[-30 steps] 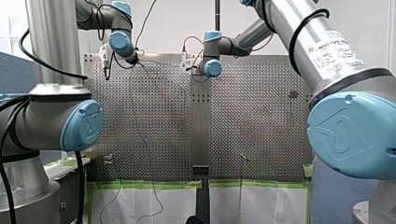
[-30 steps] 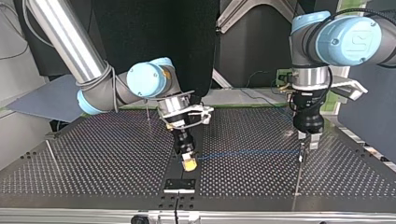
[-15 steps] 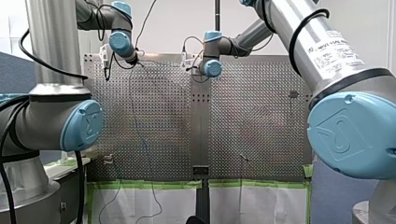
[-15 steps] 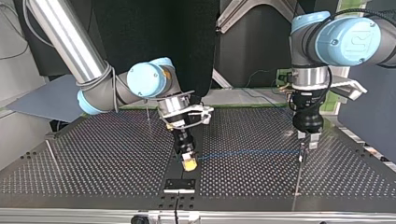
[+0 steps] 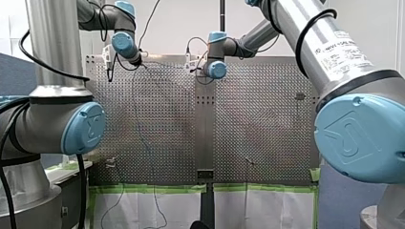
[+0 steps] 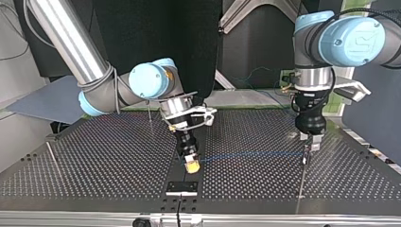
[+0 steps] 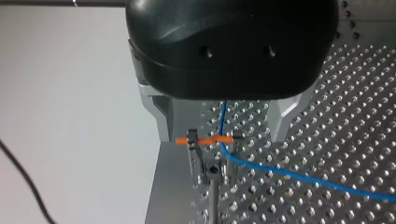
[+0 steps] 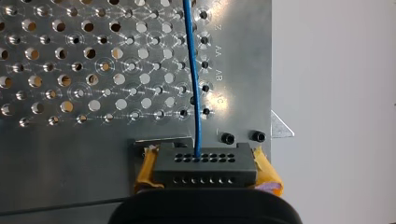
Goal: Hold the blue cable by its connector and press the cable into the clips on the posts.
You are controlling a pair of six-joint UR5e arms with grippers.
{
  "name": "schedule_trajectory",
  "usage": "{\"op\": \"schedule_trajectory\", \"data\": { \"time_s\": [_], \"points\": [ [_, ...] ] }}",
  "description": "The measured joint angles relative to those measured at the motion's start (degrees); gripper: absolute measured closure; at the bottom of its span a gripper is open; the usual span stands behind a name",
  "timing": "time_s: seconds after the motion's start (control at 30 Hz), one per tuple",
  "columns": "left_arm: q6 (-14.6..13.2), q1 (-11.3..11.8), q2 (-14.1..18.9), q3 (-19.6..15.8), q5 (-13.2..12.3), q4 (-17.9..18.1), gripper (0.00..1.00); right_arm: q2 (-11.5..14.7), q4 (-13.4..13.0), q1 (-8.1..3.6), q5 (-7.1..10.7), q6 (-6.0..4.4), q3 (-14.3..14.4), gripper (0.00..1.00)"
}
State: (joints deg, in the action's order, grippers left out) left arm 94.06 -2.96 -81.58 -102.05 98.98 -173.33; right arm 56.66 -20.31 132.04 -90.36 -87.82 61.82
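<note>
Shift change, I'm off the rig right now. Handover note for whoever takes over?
The right gripper: jaws shut on the black connector, held low over the table.
The left gripper: jaws open, straddling the clip on the post at the top view's right.
The blue cable runs straight from the connector to that clip and crosses its orange piece.
Done: cable brought to this clip; I cannot tell whether it is fully seated.
Left: confirm seating, then carry on to the other post at the top view's left.
</note>
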Motion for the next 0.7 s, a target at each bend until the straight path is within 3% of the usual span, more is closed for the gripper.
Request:
{"op": "schedule_trajectory", "data": {
  "time_s": [0.17, 0.4, 0.7],
  "points": [
    [0.28, -0.53, 0.05, 0.49, -2.05, -1.69, 0.00, 0.00, 0.07, 0.06, 0.00, 0.00, 0.01, 1.00],
    [3.73, -1.20, 0.61, 0.19, -5.60, -2.15, 0.00, -0.02, 0.08, 0.10, 0.00, 0.00, 0.02, 1.00],
    [7.61, -2.55, -0.11, 0.89, -5.28, 0.18, 0.00, -0.07, 0.01, 0.10, 0.00, 0.00, 0.02, 1.00]
  ]
}}
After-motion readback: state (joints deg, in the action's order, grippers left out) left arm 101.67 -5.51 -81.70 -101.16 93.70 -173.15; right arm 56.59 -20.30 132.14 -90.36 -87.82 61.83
